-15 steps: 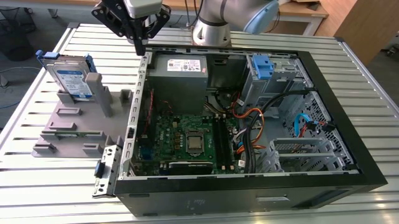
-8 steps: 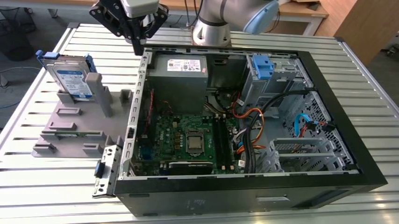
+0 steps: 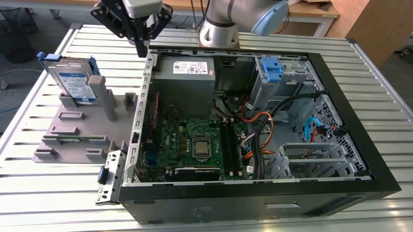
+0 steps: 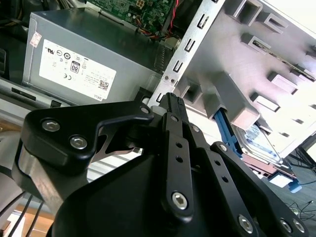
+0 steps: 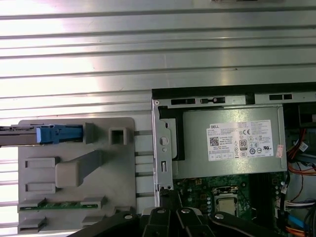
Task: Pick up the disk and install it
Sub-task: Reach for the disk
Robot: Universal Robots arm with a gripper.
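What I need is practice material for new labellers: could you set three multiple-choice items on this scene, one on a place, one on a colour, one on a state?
1. The blue-framed silver rectangular hard drive is: A inside the black metal computer case; B standing in the grey plastic holder beside that case; C held by the black gripper.
2. What colour is the sticker on the grey metal power-supply box? A white; B yellow; C red.
3. The gripper is: A shut on the drive; B shut on the holder; C holding nothing, above the case's edge.
Answers: 1 B, the drive stands on edge in the holder, outside the case. 2 A, the sticker is white. 3 C, the gripper grips nothing and hangs apart from the drive.
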